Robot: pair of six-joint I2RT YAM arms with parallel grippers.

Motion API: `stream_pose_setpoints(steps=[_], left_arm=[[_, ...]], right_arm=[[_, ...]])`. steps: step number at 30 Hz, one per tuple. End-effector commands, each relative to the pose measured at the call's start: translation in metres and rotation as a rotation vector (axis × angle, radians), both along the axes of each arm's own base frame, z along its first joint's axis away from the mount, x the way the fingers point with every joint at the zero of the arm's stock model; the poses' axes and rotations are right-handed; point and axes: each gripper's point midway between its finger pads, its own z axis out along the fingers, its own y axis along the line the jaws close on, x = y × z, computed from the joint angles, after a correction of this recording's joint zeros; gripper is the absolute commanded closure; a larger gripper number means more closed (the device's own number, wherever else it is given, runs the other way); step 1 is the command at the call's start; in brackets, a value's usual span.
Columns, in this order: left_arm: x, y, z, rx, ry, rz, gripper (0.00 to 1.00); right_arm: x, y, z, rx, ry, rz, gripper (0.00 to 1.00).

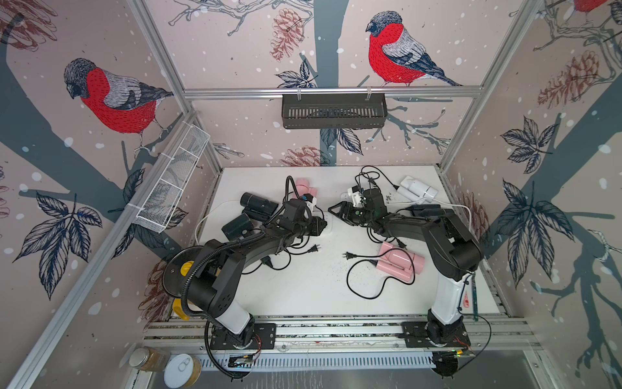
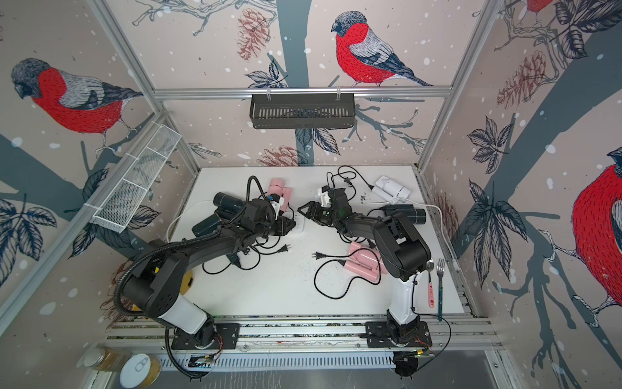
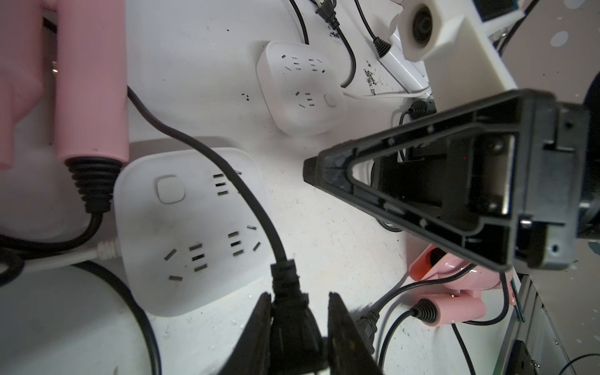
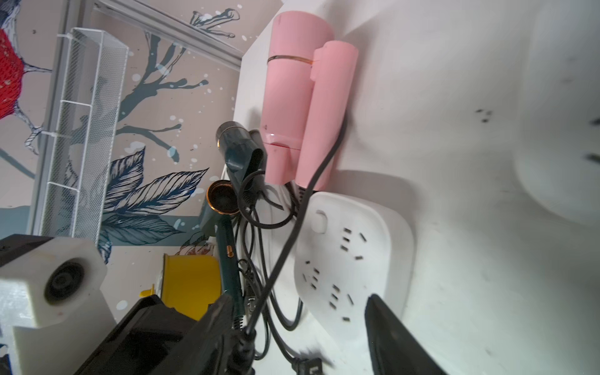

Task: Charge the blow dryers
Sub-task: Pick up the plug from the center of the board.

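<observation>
Several blow dryers lie on the white table: a pink one [image 1: 304, 187] at the back, two dark ones [image 1: 259, 203] on the left, a white one [image 1: 417, 190], a dark one [image 1: 427, 212] and another pink one [image 1: 400, 262] on the right. My left gripper [image 3: 298, 311] is shut on a black plug [image 3: 292, 324] at the edge of a white power strip [image 3: 181, 233]; its cord crosses the strip toward the pink dryer [image 3: 91, 81]. My right gripper [image 4: 305, 328] faces it, jaws apart over that strip's [image 4: 350, 259] corner, holding nothing.
A second power strip [image 3: 302, 87] lies further back. Two loose plugs [image 1: 314, 249] [image 1: 348, 256] and tangled cords cover the table's middle. A black basket [image 1: 333, 111] hangs at the back, a white mesh basket [image 1: 171, 182] on the left. A fork [image 2: 441, 286] lies front right.
</observation>
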Motion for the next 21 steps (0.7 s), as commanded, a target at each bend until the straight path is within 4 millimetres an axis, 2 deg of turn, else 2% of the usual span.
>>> stream_pose_setpoints(steps=[1, 4, 6, 11, 18, 21], left_arm=[[0.0, -0.004, 0.007, -0.01, -0.044, -0.029, 0.79], [-0.001, -0.004, 0.004, -0.008, -0.044, -0.033, 0.79], [-0.002, -0.004, 0.004, -0.012, -0.045, -0.035, 0.79], [-0.002, -0.005, 0.008, -0.025, -0.057, -0.039, 0.79], [-0.005, -0.004, 0.009, -0.04, -0.056, -0.036, 0.78], [-0.006, -0.004, 0.017, -0.059, -0.055, -0.03, 0.72]], right_arm=[[-0.01, 0.024, 0.013, 0.089, 0.037, 0.093, 0.43], [-0.016, 0.038, 0.009, 0.095, 0.063, 0.133, 0.5], [-0.019, 0.044, 0.004, 0.096, 0.082, 0.151, 0.5], [-0.023, 0.047, -0.009, 0.096, 0.122, 0.154, 0.6], [-0.017, 0.044, -0.004, 0.112, 0.121, 0.142, 0.96], [-0.009, 0.037, 0.008, 0.109, 0.085, 0.118, 0.98]])
